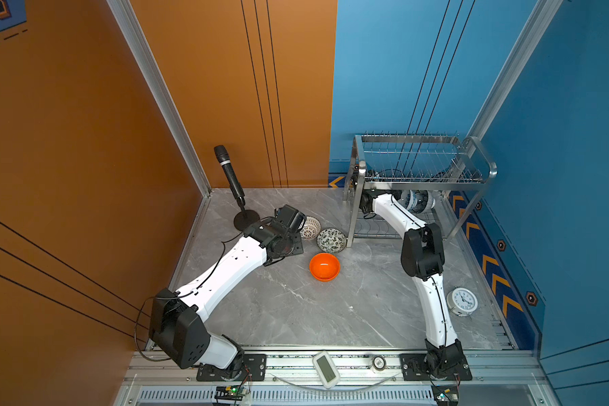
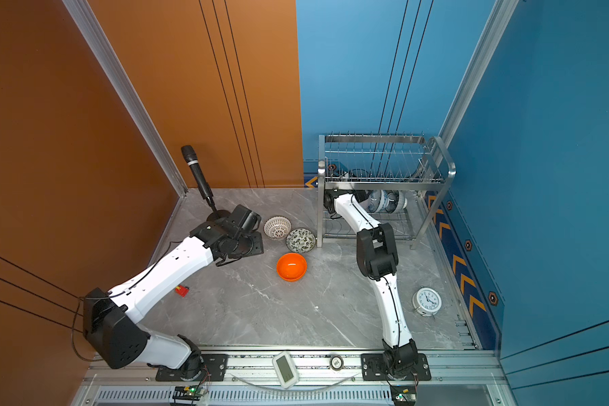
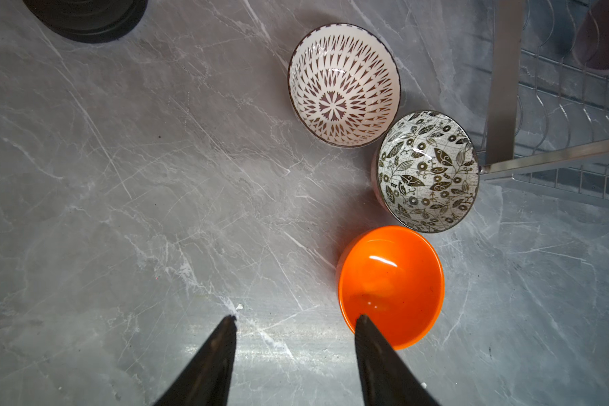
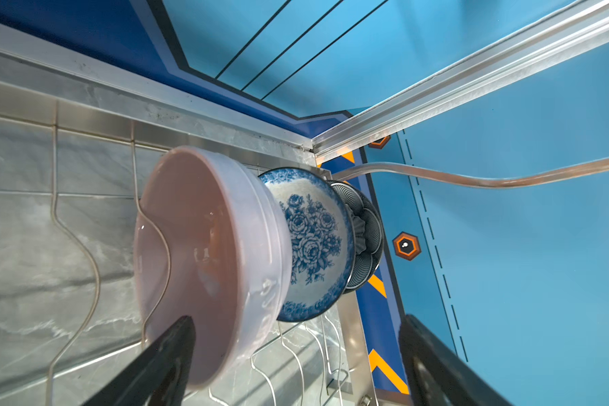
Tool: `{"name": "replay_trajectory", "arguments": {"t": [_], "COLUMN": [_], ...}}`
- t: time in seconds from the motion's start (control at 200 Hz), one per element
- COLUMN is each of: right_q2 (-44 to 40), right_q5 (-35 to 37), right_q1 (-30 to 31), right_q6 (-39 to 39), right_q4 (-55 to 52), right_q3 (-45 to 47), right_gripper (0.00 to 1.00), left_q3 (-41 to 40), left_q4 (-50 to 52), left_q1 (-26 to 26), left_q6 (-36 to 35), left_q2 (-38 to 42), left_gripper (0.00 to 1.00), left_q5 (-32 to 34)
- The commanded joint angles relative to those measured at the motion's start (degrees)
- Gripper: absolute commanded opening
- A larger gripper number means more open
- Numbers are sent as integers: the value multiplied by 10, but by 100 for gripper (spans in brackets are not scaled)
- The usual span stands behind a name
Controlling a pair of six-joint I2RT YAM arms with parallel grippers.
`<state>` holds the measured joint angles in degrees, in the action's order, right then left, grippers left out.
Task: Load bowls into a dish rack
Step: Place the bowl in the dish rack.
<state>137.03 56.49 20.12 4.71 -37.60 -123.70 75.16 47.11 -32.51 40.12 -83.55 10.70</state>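
Observation:
Three bowls sit on the grey table in both top views: the orange bowl [image 1: 324,266] [image 3: 391,281], the leaf-patterned bowl [image 1: 331,240] [image 3: 428,172] and the white lattice bowl [image 2: 277,227] [image 3: 343,84]. My left gripper [image 3: 296,318] is open above the table, with one fingertip over the orange bowl's rim. In the dish rack's [image 1: 486,165] lower tier, the pale lilac bowl [image 4: 204,246], the blue floral bowl [image 4: 310,239] and the dark blue petal bowl [image 4: 366,232] stand on edge in a row. My right gripper [image 4: 297,321] is open wide there. One finger [image 4: 176,337] is at the lilac bowl's hollow.
A black microphone [image 1: 230,175] on a round stand rises behind the left arm. An alarm clock [image 1: 463,300] lies by the right wall. A small red object [image 2: 181,290] lies beside the left forearm. A white timer [image 1: 326,369] rests on the front rail.

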Motion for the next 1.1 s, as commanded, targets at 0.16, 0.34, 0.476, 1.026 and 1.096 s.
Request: {"name": "replay_trajectory", "arguments": {"t": [0.16, 0.34, 0.476, 1.026, 1.096], "right_q2": [-46, -60, -69, -124, -135], "right_q5": [-53, -64, -64, -79, -79], "right_q1": [16, 17, 19, 34, 36], "right_q6": [-48, -64, -70, -110, -116], "right_q4": [-31, -35, -36, -39, -39], "right_q3": [15, 37, 56, 146, 164], "right_gripper": [94, 95, 95, 95, 95], "left_q3": [-8, -12, -17, -39, -40], "left_q4": [9, 11, 10, 10, 10], "left_q1": [9, 10, 10, 9, 9], "left_q6": [-10, -11, -12, -7, -6], "left_q2": [18, 23, 29, 60, 63], "left_gripper": [56, 56, 56, 56, 56], "left_q5": [-13, -14, -13, -13, -13]}}
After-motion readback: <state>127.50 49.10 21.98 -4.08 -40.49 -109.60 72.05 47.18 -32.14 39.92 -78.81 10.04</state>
